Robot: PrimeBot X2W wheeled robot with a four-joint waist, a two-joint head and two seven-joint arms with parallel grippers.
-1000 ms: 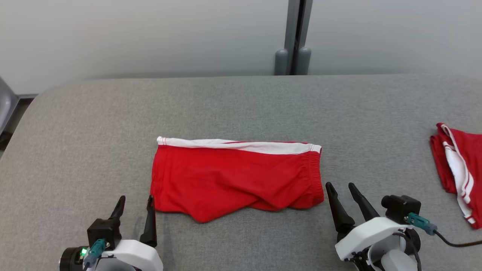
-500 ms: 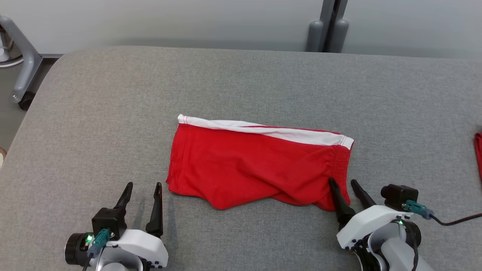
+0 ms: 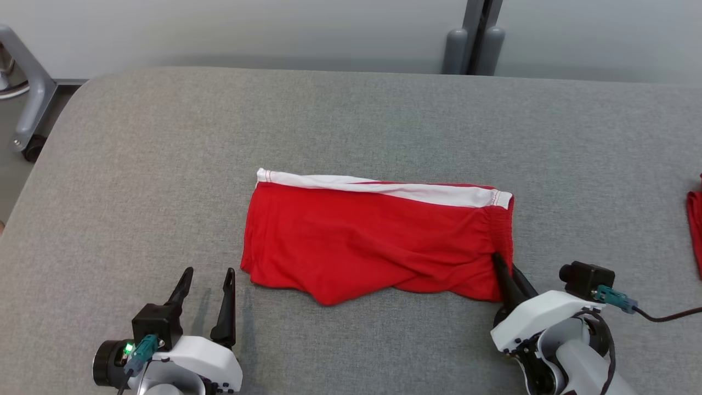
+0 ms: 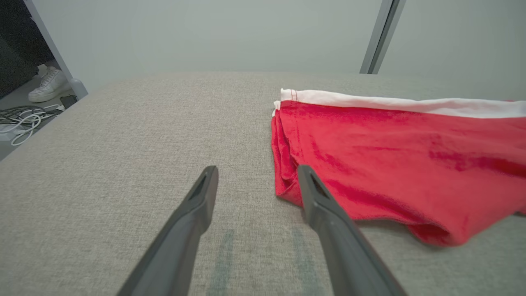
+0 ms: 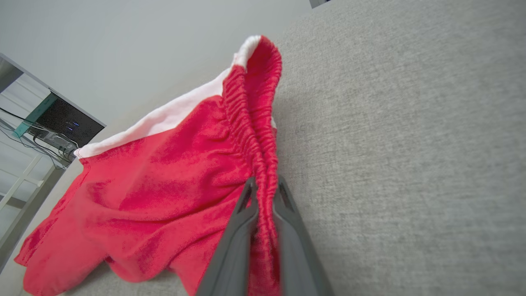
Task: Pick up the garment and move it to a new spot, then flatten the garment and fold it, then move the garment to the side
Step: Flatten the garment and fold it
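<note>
We're clamping our right gripper (image 3: 505,265) tight on the elastic waistband (image 3: 500,230) at the near right corner of the red shorts (image 3: 373,241), which are lying folded in the middle of the grey padded table (image 3: 351,120). Our left gripper (image 3: 209,270) is hovering spread wide, just beside their near left corner.

A broad table covered in grey woven fabric (image 3: 351,120), rounded at its corners, stands before a plain pale grey wall (image 3: 219,27). Two rounded grey posts (image 3: 474,44) flank a dark vertical seam in that wall. At the far left a grey tubular metal frame (image 3: 37,112) rests on a black caster on the grey floor (image 3: 6,164). In the left wrist view, tangled white and black cables (image 4: 20,117) lie near a white sneaker (image 4: 49,85). The light is soft and even.
</note>
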